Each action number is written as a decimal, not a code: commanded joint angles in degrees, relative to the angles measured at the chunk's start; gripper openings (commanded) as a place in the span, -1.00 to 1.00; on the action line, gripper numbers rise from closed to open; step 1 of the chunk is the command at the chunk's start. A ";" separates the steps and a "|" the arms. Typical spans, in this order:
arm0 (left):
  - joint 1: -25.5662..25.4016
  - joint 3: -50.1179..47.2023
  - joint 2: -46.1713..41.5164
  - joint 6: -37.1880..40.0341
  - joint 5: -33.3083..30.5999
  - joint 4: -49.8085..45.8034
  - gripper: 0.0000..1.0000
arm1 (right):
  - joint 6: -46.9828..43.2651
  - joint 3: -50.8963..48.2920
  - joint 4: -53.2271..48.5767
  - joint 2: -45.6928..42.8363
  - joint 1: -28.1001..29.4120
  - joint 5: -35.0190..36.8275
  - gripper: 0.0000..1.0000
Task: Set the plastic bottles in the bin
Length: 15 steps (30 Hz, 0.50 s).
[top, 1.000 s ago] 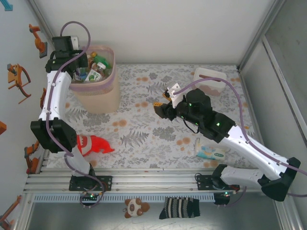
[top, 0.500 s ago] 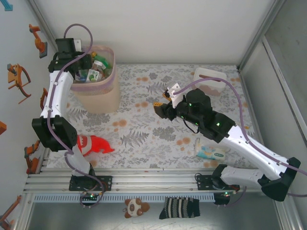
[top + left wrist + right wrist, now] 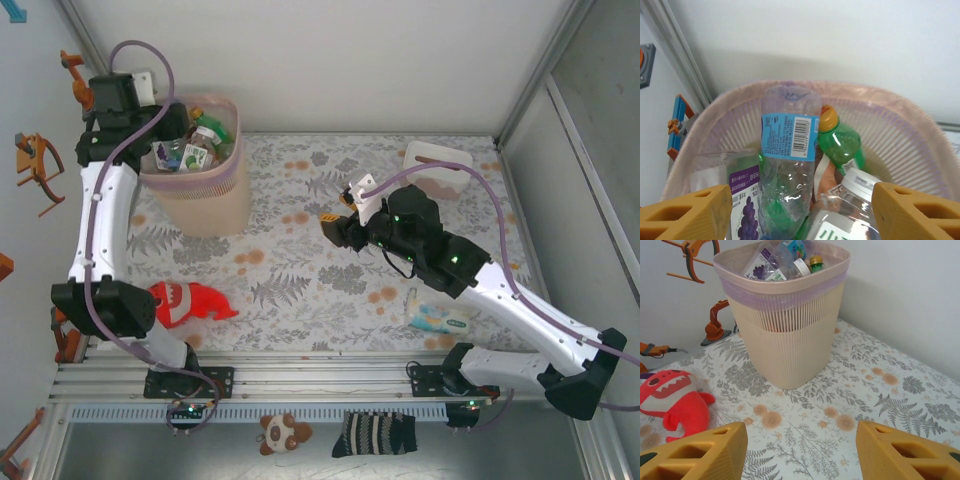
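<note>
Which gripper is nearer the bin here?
Left. The left gripper hangs open right above the bin, over the bottles inside; the right gripper is over mid-table, apart from the bin, facing it.

The bin (image 3: 790,330) is showing as matt, finely ribbed beige plastic, and the lilac band (image 3: 790,290) under its rim is looking like thin film. Inside, the bottles (image 3: 790,165) are glinting: clear, glossy, crinkled plastic wearing slick printed labels. One green bottle (image 3: 842,145) is shining translucent. The right end effector (image 3: 801,427) is reading as matt orange plastic, faintly grainy. The counter (image 3: 875,405) is wearing a smooth floral-print covering with a slight sheen. The fish (image 3: 675,400) is looking like soft red plush. The rails (image 3: 300,378) are gleaming as bare metal.
</note>
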 commanded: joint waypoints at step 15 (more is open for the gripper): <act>0.12 -27.26 -28.53 -8.44 6.30 2.39 0.49 | -3.46 -4.87 -6.27 -8.29 -6.76 16.76 0.35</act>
